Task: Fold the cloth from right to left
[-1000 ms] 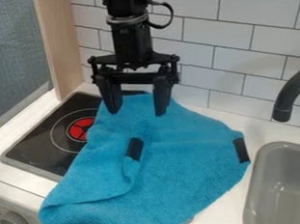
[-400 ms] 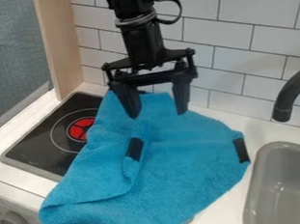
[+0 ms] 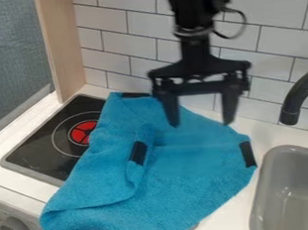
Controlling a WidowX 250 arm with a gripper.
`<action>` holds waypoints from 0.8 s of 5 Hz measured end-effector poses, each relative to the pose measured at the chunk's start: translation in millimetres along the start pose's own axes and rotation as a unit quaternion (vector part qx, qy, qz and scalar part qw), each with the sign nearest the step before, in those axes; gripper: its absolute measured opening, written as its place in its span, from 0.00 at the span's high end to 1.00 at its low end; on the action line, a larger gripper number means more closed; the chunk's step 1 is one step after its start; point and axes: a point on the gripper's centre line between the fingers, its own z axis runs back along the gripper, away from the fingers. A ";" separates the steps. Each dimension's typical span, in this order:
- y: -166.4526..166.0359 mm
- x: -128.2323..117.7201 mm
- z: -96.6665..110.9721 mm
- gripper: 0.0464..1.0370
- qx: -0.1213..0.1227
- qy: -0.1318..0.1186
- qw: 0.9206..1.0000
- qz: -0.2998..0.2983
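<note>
My gripper (image 3: 201, 122) hangs over the upper right part of the cloth, its two fingers spread apart with nothing between them. The blue cloth (image 3: 194, 183) lies across the counter and the right part of the stove top. One layer is folded over on its left half, and a black patch shows at the middle by that fold. Other black patches mark its top, right and bottom corners.
The black stove top (image 3: 43, 149) with a red burner (image 3: 83, 133) is at the left. At the right are a grey sink (image 3: 292, 197) and a dark faucet (image 3: 298, 97). A tiled wall (image 3: 125, 39) stands behind, with a wooden panel (image 3: 62, 49) at left.
My gripper has moved to the right, from above the cloth's top corner to above its upper right side. Its fingers remain apart, and the cloth has kept its shape.
</note>
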 end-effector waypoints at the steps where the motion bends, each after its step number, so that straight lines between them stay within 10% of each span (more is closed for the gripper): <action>1: -15.6 5.6 -21.2 0.04 0.016 0.010 1.000 0.000; 4: -37.6 30.7 -68.4 0.04 0.006 0.014 0.997 0.073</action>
